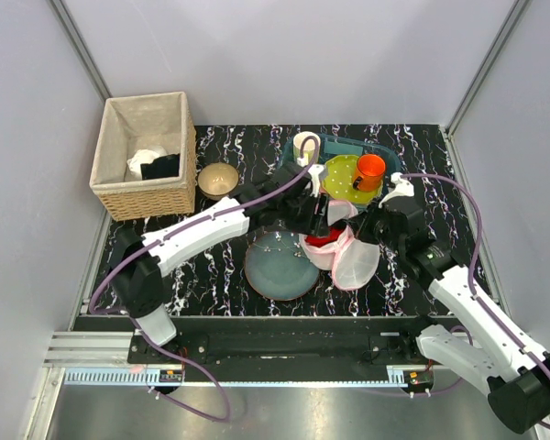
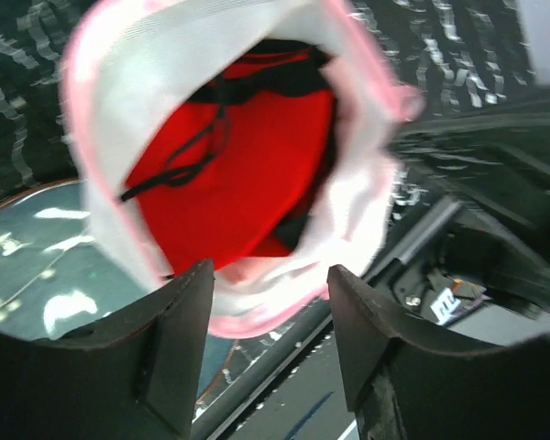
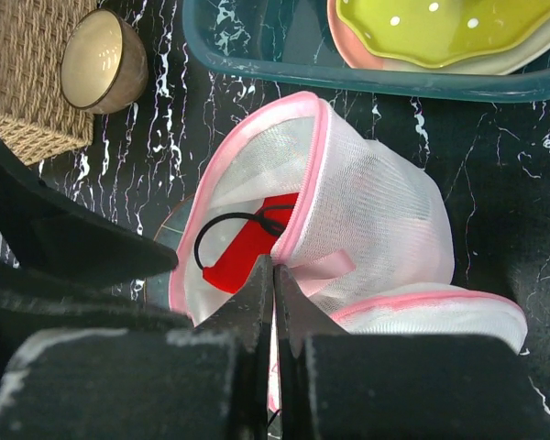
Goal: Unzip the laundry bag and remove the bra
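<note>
laundry bag (image 1: 356, 261) gaping, red bra (image 1: 323, 240) showing inside

the laundry bag lies near the middle of the black marbled tabletop (image 1: 211, 280). its left side sits over the right rim of the blue-grey plate (image 1: 273, 268), and it is just in front of the teal tray (image 3: 284, 78). its pink-trimmed mouth is open. in the left wrist view the bra (image 2: 247, 165) fills the opening as a red mass with a thin black cord across it, all of it inside the mesh (image 2: 362, 220).

the left tool (image 2: 268, 280) has its fingers apart, and the lower lip of the bag's mouth sits between them. whether they touch the fabric cannot be told.

the right tool (image 3: 273, 298) has its fingers pressed together, pinching the bag's (image 3: 376, 206) pink edge where the rim folds inward. the bra (image 3: 247, 255) is visible just beyond that fold.

a tan bowl (image 1: 218, 180) stands beside the wicker basket (image 1: 145, 197) at the far left.
</note>
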`<action>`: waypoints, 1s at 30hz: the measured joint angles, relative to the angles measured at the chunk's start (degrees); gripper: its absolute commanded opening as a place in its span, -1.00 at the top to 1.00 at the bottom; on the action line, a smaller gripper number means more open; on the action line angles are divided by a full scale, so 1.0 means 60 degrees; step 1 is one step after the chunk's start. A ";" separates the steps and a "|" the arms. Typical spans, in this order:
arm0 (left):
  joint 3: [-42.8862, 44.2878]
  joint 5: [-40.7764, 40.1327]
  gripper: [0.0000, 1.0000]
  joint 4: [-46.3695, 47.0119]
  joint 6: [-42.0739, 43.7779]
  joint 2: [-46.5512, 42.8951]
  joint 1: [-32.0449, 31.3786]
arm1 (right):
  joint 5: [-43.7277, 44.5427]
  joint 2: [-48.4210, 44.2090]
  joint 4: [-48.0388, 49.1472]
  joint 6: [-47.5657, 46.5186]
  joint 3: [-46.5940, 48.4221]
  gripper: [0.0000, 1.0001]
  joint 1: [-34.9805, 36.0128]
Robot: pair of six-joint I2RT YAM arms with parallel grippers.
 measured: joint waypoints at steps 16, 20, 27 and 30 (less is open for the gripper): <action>0.1898 0.0583 -0.02 0.0193 -0.0525 0.2987 -0.0215 | -0.0066 -0.0426 -0.0004 0.0040 -0.0153 1.00 0.0000; 0.1621 0.0754 0.87 0.0208 -0.0747 0.3260 -0.0215 | -0.0091 -0.0539 -0.0051 0.0040 -0.0255 1.00 0.0000; 0.1461 0.0816 1.00 0.0321 -0.0845 0.2586 -0.0222 | -0.0098 -0.0678 -0.0073 0.0084 -0.0401 1.00 0.0000; 0.1147 0.0871 1.00 0.0412 -0.0776 0.1610 -0.0208 | -0.0087 -0.0685 -0.0073 0.0113 -0.0484 1.00 0.0000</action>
